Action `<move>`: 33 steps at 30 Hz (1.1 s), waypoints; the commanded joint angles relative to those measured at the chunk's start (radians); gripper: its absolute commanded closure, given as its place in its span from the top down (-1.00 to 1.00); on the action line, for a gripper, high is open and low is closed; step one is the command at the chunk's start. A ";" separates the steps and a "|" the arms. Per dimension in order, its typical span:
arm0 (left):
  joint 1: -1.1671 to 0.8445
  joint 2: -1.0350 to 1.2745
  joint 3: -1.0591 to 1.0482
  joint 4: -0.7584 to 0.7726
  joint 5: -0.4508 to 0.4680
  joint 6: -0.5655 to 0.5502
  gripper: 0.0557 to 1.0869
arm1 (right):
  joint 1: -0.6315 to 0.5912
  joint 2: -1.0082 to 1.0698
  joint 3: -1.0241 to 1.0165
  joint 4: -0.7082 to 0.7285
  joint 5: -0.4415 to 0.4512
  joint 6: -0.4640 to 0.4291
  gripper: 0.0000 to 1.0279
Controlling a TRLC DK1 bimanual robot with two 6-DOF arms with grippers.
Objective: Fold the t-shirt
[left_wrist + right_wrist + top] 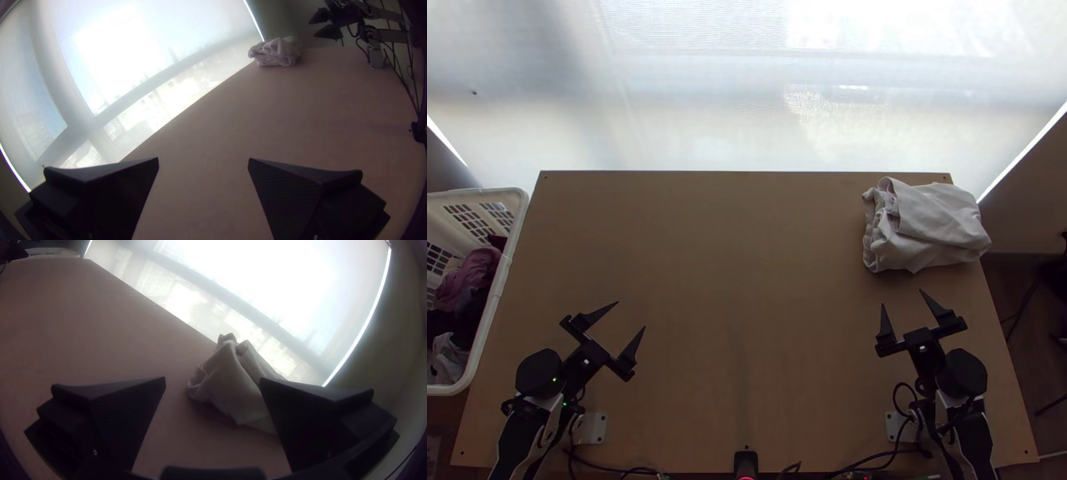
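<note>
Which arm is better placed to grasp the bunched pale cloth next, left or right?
Likely right: the open black right gripper is near the bunched pale cloth at the far right corner of the light wooden table; the left gripper is much farther away.

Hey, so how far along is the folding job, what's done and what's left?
Nothing looks clearly finished: the pale cloth, presumably the t-shirt, lies in a rumpled, layered heap at the table's far right corner. Nothing is in hand; the left pincer and right pincer are open and empty. Probably left: spreading it flat, then folding it neatly.
</note>
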 commanded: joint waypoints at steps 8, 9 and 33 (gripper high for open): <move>-0.001 0.000 0.000 0.000 0.000 0.000 0.90 | 0.000 0.000 0.000 0.000 0.000 0.000 0.91; -0.001 0.000 0.000 0.000 0.000 0.000 0.90 | 0.000 0.000 0.000 0.000 0.000 0.000 0.91; -0.001 0.000 0.000 0.000 0.000 0.000 0.90 | 0.014 0.000 0.000 0.000 0.000 0.000 0.91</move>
